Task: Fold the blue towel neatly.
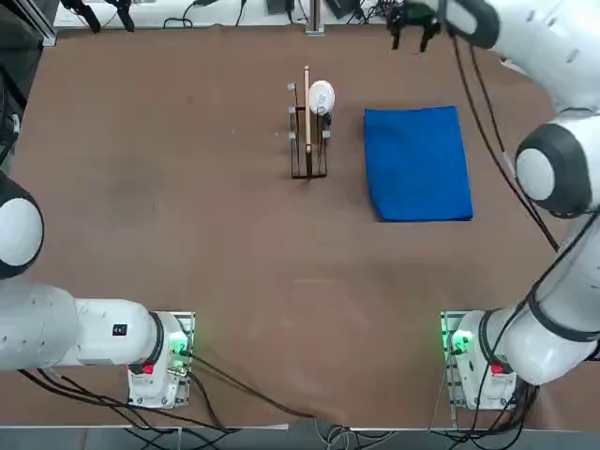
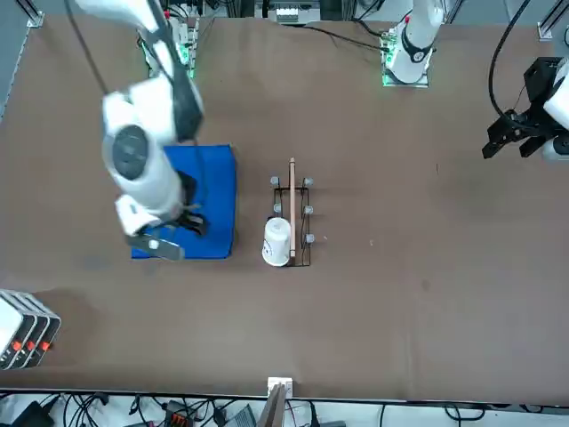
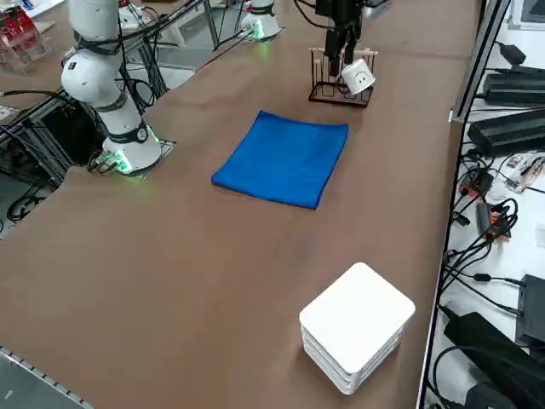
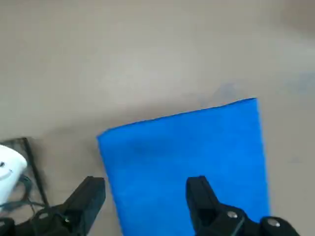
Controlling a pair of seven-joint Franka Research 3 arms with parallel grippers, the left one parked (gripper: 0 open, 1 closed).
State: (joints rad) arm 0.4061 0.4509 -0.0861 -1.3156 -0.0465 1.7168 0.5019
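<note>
The broad brown table (image 1: 253, 281), smooth and faintly scuffed, carries everything. The bright-blue rectangular cloth towel (image 1: 418, 165) lies flat on the table's right half in the top view, its weave plain, its edges slightly bowed. The right claw (image 4: 145, 189), black and angular with metal screws, hangs above the towel area, its two fingers spread wide, holding nothing. Just beside the towel stands a dark wire rack (image 1: 308, 141), with a rounded white ceramic mug (image 2: 276, 242) at it.
</note>
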